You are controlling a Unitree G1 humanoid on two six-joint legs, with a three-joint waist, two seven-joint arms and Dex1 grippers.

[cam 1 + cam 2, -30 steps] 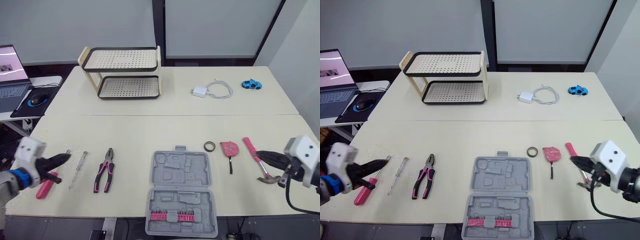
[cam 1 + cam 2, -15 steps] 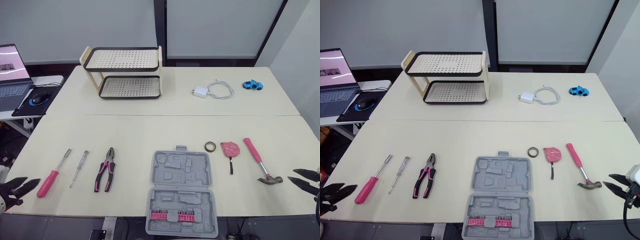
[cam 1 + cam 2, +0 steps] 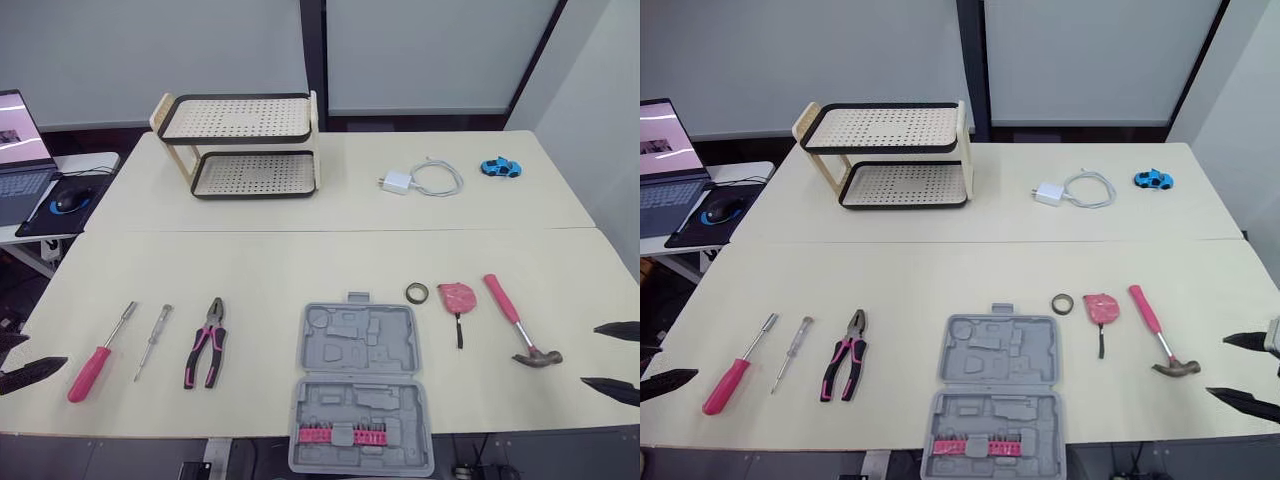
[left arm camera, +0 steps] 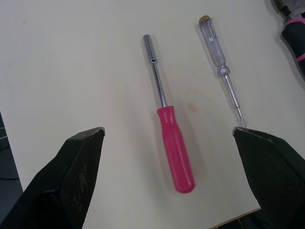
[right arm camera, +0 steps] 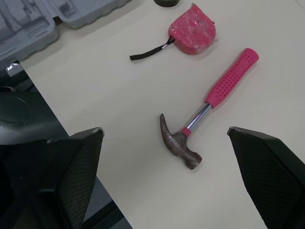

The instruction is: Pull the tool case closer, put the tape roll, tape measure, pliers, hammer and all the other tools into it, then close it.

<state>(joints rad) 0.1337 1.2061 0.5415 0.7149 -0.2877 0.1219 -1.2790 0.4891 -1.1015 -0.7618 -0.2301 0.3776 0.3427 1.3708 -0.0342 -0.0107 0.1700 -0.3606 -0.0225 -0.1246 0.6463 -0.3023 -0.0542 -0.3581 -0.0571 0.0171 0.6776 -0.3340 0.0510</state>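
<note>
Head view: tool case open at the near edge of the table, pliers left of it, tape roll, tape measure and hammer right of it. Left wrist view: left gripper spread wide and empty above a pink-handled driver and a clear screwdriver. Right wrist view: right gripper likewise wide apart, empty, over the hammer.

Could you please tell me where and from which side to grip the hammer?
Probably mid-handle on the hammer, from above, closing across the pink grip: it lies flat, straight and slender, with bare table either side. The open right end effector is nearest.
</note>
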